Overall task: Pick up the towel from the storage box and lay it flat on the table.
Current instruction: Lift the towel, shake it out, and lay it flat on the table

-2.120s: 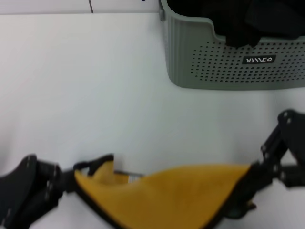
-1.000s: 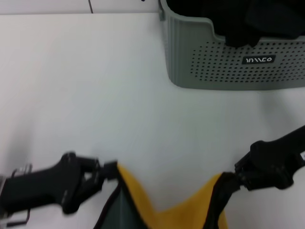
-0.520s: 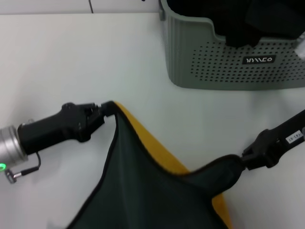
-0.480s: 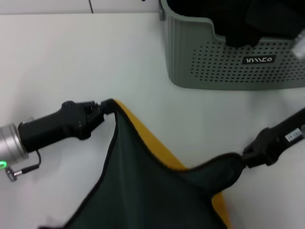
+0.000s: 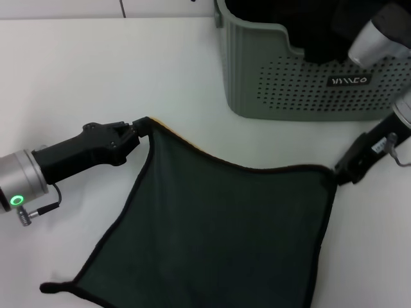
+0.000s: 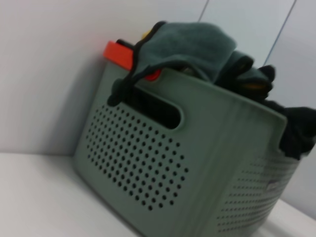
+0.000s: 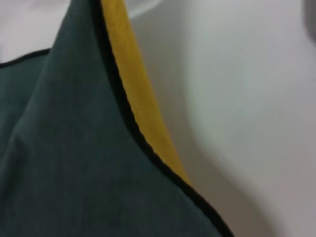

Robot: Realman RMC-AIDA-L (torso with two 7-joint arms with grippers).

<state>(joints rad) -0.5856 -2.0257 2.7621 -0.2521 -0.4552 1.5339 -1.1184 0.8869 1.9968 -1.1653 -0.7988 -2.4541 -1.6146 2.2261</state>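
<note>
Since half a second ago the towel [image 5: 225, 224] has gone from a sagging drape to spread wide, green side up, over the table [image 5: 96, 70], both arms pulled further apart. Left gripper [image 5: 137, 131] is clamped on the far left corner, with a sliver of yellow showing along that edge. Right gripper [image 5: 340, 173] is pinching the far right corner, in front of the storage box [image 5: 257, 77]. Towel sags a little between the two. Near left corner loop [image 5: 54, 287] lies on the table. Box holds dark cloths [image 6: 197, 49] and an orange item [image 6: 121, 54]
</note>
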